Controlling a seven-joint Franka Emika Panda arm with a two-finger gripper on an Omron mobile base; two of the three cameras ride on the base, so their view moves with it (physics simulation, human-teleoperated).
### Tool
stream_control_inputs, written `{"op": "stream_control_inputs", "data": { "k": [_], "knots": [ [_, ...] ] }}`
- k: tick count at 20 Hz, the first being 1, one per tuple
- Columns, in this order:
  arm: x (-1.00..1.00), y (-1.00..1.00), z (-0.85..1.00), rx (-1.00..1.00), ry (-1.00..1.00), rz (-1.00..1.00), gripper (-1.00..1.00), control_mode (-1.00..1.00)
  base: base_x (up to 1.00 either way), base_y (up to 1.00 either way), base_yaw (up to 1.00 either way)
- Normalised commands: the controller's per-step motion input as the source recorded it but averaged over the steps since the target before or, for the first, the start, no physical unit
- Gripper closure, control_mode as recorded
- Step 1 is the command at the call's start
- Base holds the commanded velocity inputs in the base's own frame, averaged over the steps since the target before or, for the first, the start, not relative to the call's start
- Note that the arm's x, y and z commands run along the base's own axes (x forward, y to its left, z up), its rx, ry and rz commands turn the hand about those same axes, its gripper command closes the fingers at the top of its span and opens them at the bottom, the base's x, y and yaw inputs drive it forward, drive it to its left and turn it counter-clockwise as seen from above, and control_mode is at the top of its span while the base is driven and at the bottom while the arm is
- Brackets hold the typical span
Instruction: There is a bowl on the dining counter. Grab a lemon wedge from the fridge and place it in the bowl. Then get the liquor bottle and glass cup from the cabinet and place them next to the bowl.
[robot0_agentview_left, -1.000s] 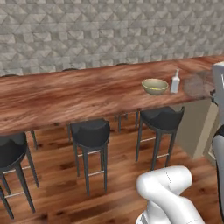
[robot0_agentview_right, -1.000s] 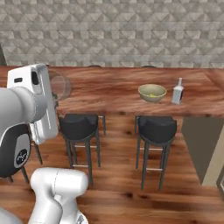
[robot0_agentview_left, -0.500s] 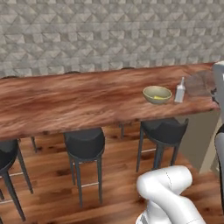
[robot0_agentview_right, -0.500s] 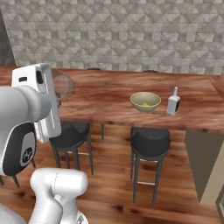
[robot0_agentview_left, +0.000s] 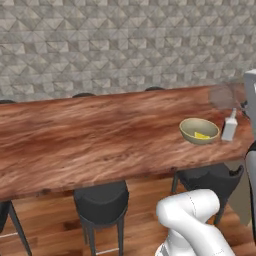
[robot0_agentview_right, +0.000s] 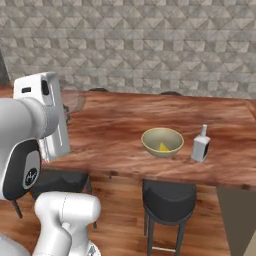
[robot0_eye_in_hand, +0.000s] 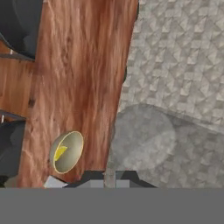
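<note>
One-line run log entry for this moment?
lemon wedge in bowl | liquor bottle beside bowl | glass cup held aloft, jaws shut | counter placement pending

No readable text, label, brand or number appears on anything; the arm's round emblem is illegible.
</note>
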Motion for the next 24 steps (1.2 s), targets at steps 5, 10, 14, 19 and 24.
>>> {"op": "stream_control_inputs", "data": {
  "k": [5, 10, 14, 19, 24],
  "knots": [
    [0.00, 0.00, 0.00, 0.00, 0.00, 0.00, 1.00, 1.00, 0.97, -0.09, 0.00],
    [0.80, 0.00, -0.32, 0.00, 0.30, 0.00, 1.00, -1.00, 0.19, -0.01, 0.00],
    [0.97, 0.00, -0.63, 0.01, 0.53, 0.04, 1.00, -1.00, 0.00, 0.00, 0.00],
    [0.80, 0.00, -0.63, 0.00, 0.40, 0.06, 1.00, -1.00, 0.00, 0.00, 0.00],
    [0.67, 0.00, -0.64, 0.00, 0.25, 0.07, 1.00, -1.00, 0.00, 0.00, 0.00]
  ]
}}
